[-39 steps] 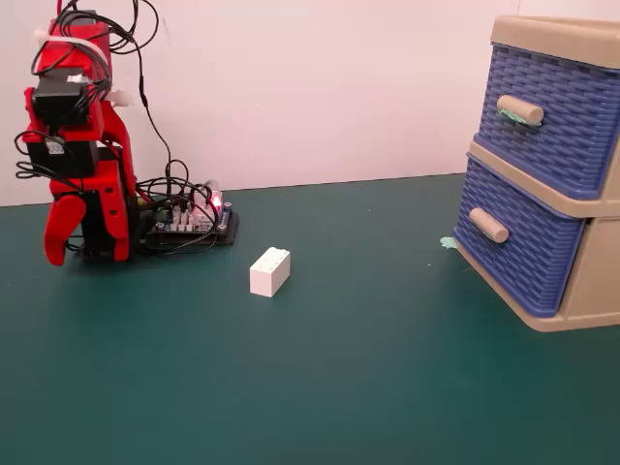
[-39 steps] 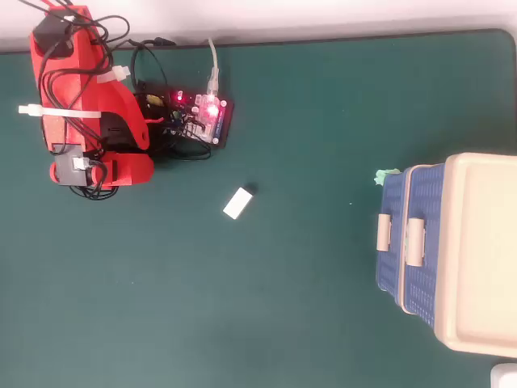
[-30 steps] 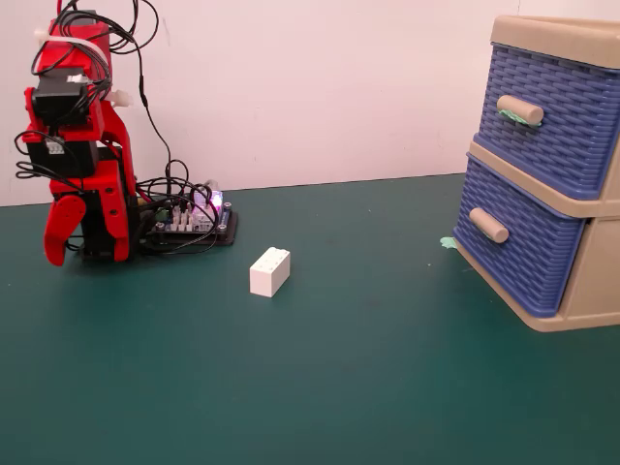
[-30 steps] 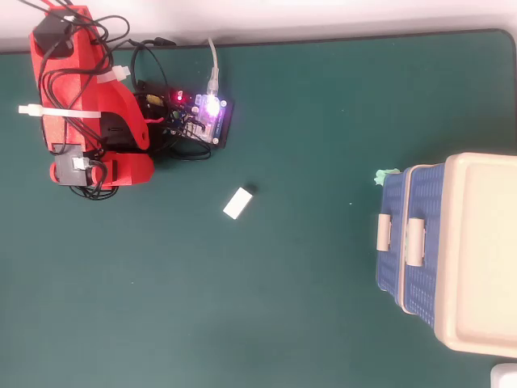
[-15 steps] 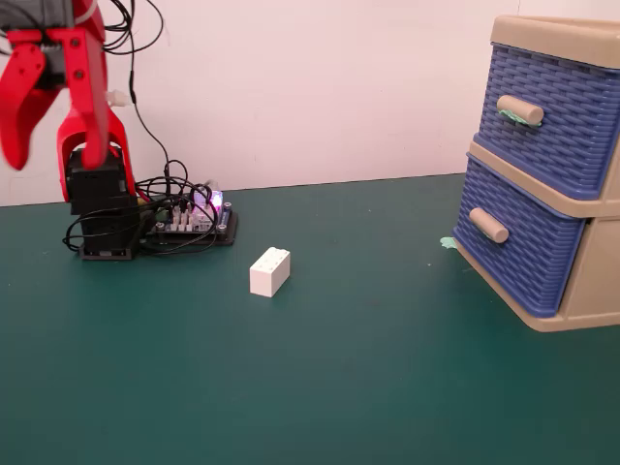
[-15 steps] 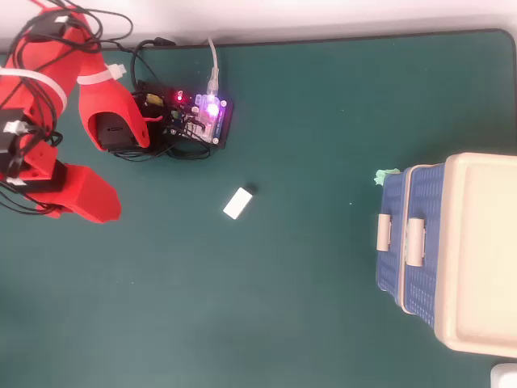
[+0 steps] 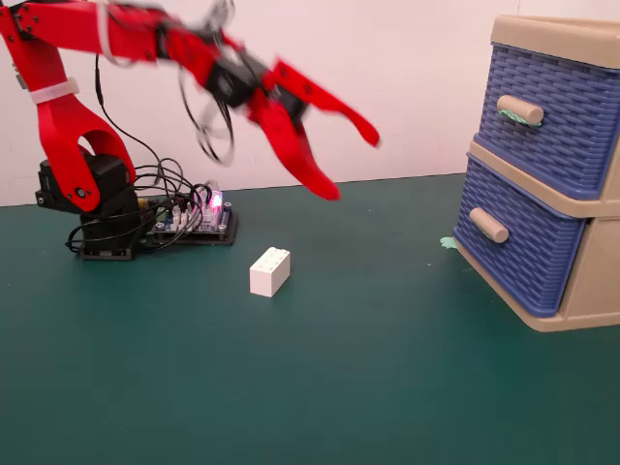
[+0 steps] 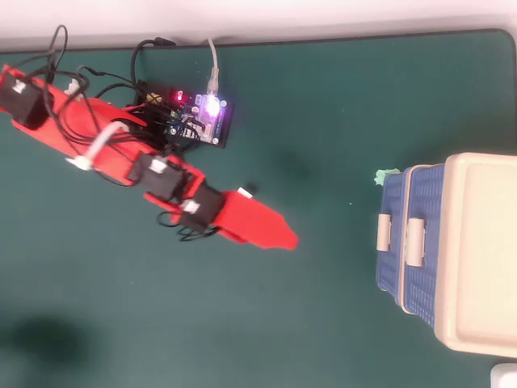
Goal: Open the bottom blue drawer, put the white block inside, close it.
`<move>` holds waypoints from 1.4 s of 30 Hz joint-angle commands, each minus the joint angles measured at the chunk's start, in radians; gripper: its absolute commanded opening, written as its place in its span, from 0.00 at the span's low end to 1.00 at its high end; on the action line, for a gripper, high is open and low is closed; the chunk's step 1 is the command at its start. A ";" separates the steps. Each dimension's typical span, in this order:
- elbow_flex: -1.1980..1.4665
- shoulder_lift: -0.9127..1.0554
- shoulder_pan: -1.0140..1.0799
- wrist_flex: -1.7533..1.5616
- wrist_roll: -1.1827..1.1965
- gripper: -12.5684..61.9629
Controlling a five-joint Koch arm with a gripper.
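Observation:
The white block (image 7: 269, 271) lies on the green table, left of centre in the fixed view. My red gripper (image 7: 351, 167) hangs open in the air above and to the right of it, jaws spread wide with nothing between them. In the overhead view the gripper (image 8: 283, 236) covers most of the white block (image 8: 243, 192), and only a sliver of it shows. The bottom blue drawer (image 7: 518, 250) is shut, with its plain beige handle (image 7: 488, 225) facing left. In the overhead view that handle (image 8: 384, 232) is far to the right of the gripper.
The top blue drawer (image 7: 547, 121) has green tape on its handle (image 7: 518, 109) and is shut. A wired controller board (image 7: 189, 221) with lit LEDs sits by the arm's base (image 7: 97, 228). A scrap of green tape (image 7: 447, 242) lies by the drawer unit (image 8: 477, 250).
The arm has unfolded from its rest pose at the left and swung out to the right, over the white block. The gripper now shows open. Block and drawers have not moved.

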 commanded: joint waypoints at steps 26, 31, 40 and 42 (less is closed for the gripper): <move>-0.554 -1.023 -0.167 -1.121 -0.014 0.58; -0.604 -1.031 -0.192 -1.042 -0.025 0.45; -0.606 -1.035 -0.186 -0.937 -0.051 0.06; -0.606 -1.035 -0.183 -0.925 -0.051 0.06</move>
